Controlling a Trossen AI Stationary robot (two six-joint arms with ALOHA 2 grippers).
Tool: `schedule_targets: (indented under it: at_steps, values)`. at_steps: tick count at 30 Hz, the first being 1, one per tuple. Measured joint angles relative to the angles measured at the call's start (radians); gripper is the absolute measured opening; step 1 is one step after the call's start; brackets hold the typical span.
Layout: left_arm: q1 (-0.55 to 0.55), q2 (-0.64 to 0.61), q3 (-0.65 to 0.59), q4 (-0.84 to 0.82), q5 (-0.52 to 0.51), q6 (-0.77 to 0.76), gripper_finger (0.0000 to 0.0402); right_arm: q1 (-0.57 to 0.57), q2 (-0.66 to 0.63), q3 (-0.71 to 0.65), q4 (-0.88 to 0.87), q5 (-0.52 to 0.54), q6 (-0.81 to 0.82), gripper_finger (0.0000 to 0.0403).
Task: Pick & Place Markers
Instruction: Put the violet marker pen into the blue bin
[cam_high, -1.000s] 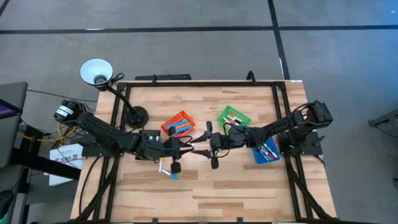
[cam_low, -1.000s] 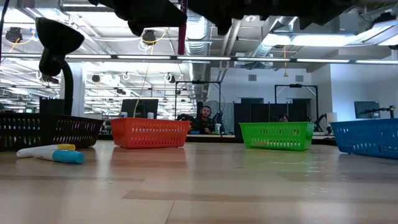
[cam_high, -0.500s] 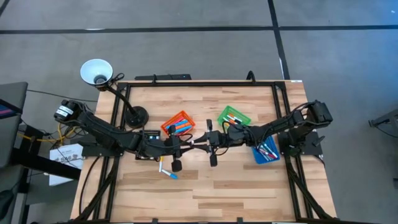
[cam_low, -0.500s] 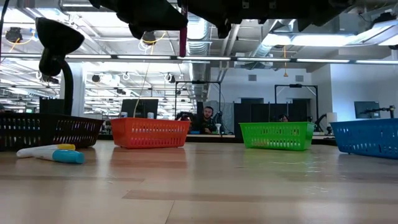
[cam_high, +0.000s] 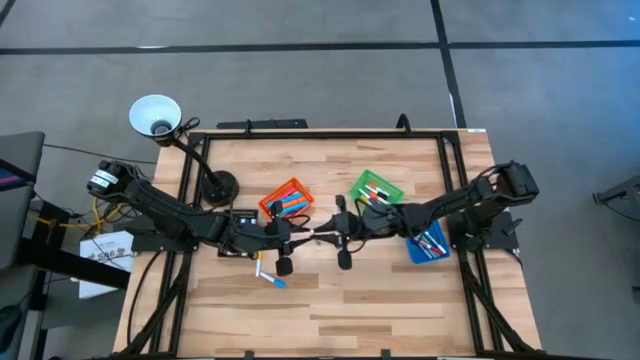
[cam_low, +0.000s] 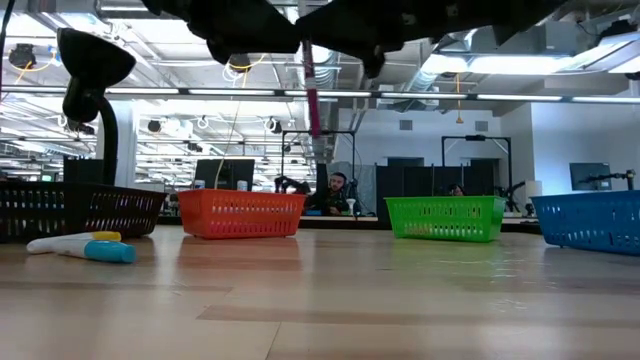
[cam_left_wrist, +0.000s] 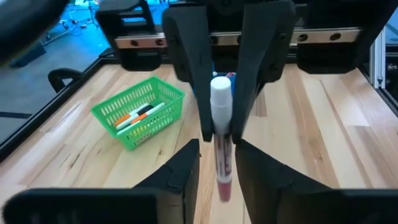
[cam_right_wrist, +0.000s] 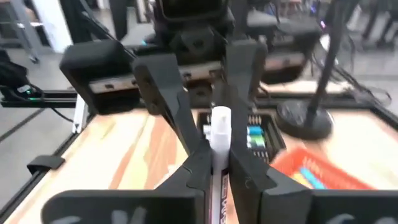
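A pink marker (cam_left_wrist: 222, 163) with a white cap (cam_right_wrist: 219, 129) hangs high above the middle of the table between my two grippers, which meet tip to tip. My right gripper (cam_right_wrist: 219, 171), coming from the table's right, is shut on it. My left gripper (cam_left_wrist: 217, 177), coming from the left, is open, with a finger on either side of the marker's lower barrel. In the low view the marker's pink end (cam_low: 314, 95) slants down below the dark grippers. A white marker (cam_low: 70, 241) and a blue one (cam_low: 106, 251) lie flat on the table at the near left. My right gripper pinches the marker's barrel just below the white cap (cam_right_wrist: 217, 155) between its two fingers. The fingers (cam_left_wrist: 194, 81) come about level from the table's right and lie across the marker. The marker stands nearly upright, cap up, slightly slanted, lifted clear of the table.
Behind the grippers stand an orange bin (cam_high: 288, 200), a green bin (cam_high: 376, 189) and a black bin (cam_high: 243, 217); a blue bin (cam_high: 430, 243) is at the right edge. All hold markers. A lamp (cam_high: 155, 115) rises from its base (cam_high: 218, 186) at the far left.
In the low view the marker stood upright; now it slants and its pink end shows lower. The high view shows my right gripper still tip to tip with the left one at the marker. Both arms otherwise stay where they were.
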Motion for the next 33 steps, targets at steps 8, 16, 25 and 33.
schedule_targets:
  at_steps: [8,16,25,33]
  values:
    - [0.007,-0.001,0.001,0.009,-0.002,0.075,0.012,0.085,-0.228,-0.001,-0.422,0.196,0.139,0.0022]
    - [0.075,-0.001,0.001,0.009,-0.002,0.087,0.0128,0.244,-0.487,-0.002,-1.133,0.426,0.722,0.0019]
    - [0.124,-0.001,0.001,0.009,-0.002,0.086,0.0129,0.405,-0.541,-0.007,-1.739,0.399,1.461,0.0035]
    - [0.126,-0.001,0.001,0.009,0.025,0.085,0.0129,0.388,-0.476,-0.117,-1.733,0.366,1.551,0.0034]
